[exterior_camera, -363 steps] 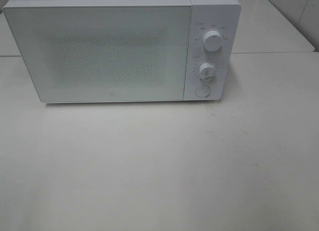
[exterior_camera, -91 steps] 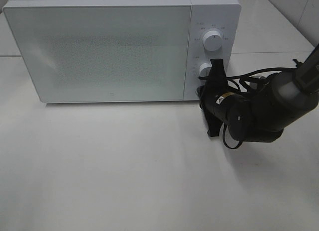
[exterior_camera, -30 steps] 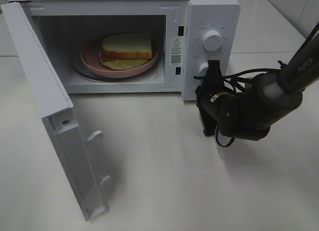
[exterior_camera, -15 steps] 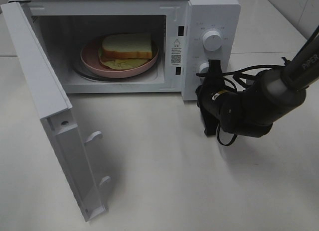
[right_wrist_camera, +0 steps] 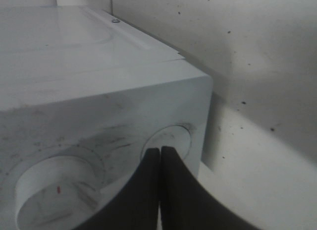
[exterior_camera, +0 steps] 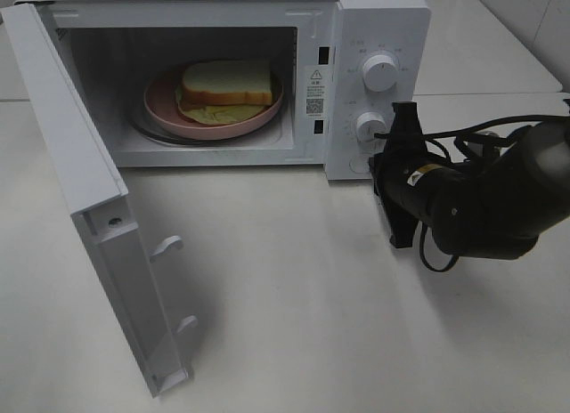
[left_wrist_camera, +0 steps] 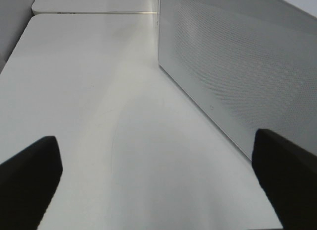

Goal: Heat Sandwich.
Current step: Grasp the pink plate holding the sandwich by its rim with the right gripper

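Note:
The sandwich (exterior_camera: 227, 82), pale bread over yellow-green filling, lies on a round pink plate (exterior_camera: 160, 101) inside the white microwave (exterior_camera: 383, 21). The microwave door (exterior_camera: 80, 164) stands swung wide open to the left. My right gripper (exterior_camera: 378, 169) is shut and empty, just off the lower part of the control panel. In the right wrist view its closed tips (right_wrist_camera: 159, 190) point at the round button (right_wrist_camera: 171, 138). My left gripper (left_wrist_camera: 158, 190) is open and empty beside the outer face of the door (left_wrist_camera: 237, 76). It is out of the exterior view.
Two white knobs (exterior_camera: 380, 73) (exterior_camera: 370, 125) sit on the panel above my right gripper. The open door juts out over the front left of the white table (exterior_camera: 294, 324). A tiled wall edge shows at the far right (exterior_camera: 543, 21).
My right gripper has drawn back to the right, away from the control panel. The door stays open and the sandwich has not moved.

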Available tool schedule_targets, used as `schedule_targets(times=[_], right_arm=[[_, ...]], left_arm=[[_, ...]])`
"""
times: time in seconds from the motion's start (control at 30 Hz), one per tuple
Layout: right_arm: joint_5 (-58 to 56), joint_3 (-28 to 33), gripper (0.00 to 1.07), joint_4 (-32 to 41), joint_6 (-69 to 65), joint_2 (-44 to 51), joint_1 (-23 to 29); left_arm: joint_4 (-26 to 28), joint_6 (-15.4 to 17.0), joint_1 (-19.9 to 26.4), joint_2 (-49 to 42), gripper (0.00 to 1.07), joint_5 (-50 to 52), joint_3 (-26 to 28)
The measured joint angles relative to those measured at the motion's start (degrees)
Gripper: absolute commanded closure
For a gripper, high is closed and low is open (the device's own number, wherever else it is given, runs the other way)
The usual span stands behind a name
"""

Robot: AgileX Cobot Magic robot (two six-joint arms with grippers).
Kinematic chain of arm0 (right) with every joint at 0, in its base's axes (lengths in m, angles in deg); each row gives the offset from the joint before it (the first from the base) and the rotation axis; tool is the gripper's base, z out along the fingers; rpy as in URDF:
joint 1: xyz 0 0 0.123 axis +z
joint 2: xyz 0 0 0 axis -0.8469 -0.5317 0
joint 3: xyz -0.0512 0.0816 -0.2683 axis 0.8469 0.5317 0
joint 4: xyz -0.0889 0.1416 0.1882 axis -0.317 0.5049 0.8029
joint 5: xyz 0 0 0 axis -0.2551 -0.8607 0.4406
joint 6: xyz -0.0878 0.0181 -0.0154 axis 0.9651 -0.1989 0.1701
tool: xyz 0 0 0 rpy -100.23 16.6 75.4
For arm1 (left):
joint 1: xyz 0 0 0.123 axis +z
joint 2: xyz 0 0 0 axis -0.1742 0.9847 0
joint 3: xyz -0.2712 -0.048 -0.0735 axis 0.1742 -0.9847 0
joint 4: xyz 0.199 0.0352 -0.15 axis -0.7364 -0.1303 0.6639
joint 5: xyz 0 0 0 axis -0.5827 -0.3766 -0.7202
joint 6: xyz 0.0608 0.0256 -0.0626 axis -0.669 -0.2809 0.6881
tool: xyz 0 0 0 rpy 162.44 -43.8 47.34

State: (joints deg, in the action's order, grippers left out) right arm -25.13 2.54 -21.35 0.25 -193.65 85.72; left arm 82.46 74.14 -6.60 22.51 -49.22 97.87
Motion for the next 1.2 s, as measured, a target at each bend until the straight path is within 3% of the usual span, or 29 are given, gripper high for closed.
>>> schedule_targets(times=[0.33,0.6,1.2], right_arm=[[-4.7,8.7,1.04,-1.5,1.1,8.9,0.1],[-13.9,10.3,1.04,-3.4,3.4,14.6,0.1],[-40.9,10.0,1.01,-4.2,35.5,25.4,0.1]], left_arm=[[0.0,0.0,0.0,0.0,0.05,0.0,0.0],[0.0,0.0,0.0,0.0,0.05,0.0,0.0],[0.0,0.0,0.0,0.0,0.05,0.0,0.0]])
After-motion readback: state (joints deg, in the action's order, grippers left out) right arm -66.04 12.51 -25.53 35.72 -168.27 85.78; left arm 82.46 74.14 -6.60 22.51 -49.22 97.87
